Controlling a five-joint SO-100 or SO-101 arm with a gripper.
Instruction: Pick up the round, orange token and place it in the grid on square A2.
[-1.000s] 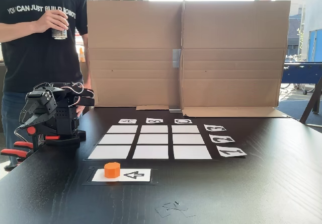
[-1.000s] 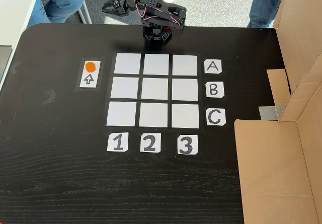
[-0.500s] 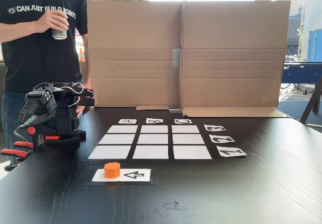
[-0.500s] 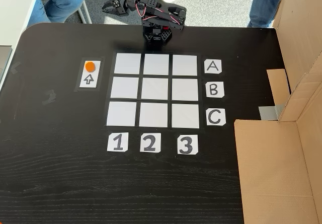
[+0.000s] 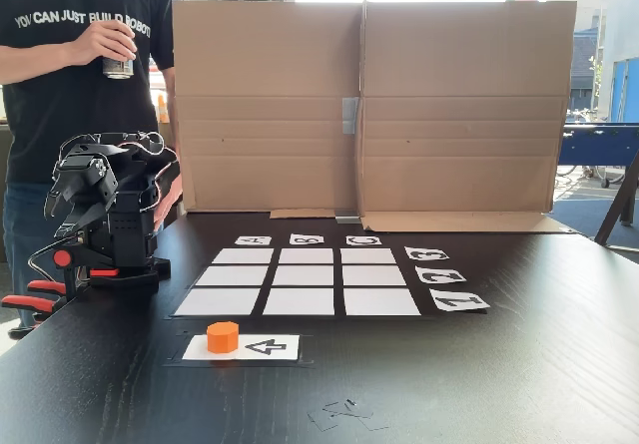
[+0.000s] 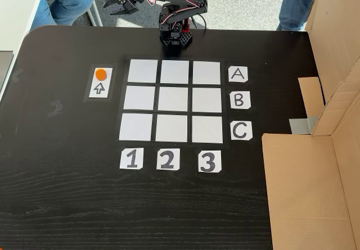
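The orange token [image 5: 223, 336] [image 6: 100, 74] sits on a white arrow card, apart from the grid [image 5: 300, 280] [image 6: 175, 101]. Square A2 [image 5: 231, 275] [image 6: 175, 72] is the middle cell of the line labelled A, nearest the arm's base, and it is bare white. The black arm stands at the table edge beside the grid. My gripper [image 5: 62, 197] [image 6: 111, 7] hangs in the air beyond that edge, its jaws spread and holding nothing. It is far from the token.
A tall cardboard wall [image 5: 369, 105] [image 6: 315, 149] closes the far side. A person with a can [image 5: 117, 65] stands behind the arm. Red clamp handles [image 5: 30, 299] hold the base. Number and letter labels edge the grid.
The arm has risen from its folded pose. The gripper is higher, and in the top-down fixed view it has swung further left. Token and grid are unmoved.
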